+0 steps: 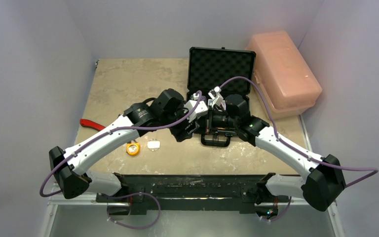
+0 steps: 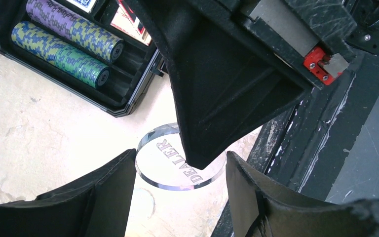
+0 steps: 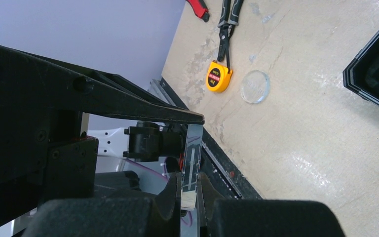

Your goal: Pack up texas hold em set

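Note:
The black briefcase [image 1: 220, 66] stands open at the back, foam lid upright. Its tray [image 2: 123, 106] holds rows of purple chips [image 2: 74, 27] and teal chips [image 2: 59, 49] beside a card deck [image 2: 133, 24]. Both grippers meet in the air in front of the case. A clear disc marked DEALER [image 2: 158, 168] spans my left gripper [image 2: 180, 155], rim against both fingers. My right gripper [image 3: 190, 182] is shut on the same disc [image 3: 192, 153], pinching its flat faces, seen edge-on. A second clear disc [image 3: 255, 86] lies flat on the table [image 1: 128, 84].
A yellow tape measure [image 1: 133, 149] lies by the loose disc [image 1: 153, 144], with red-handled pliers [image 1: 91, 123] at the left edge. A big pink plastic box [image 1: 284, 69] stands right of the case. The black base rail [image 1: 187, 182] runs along the near edge.

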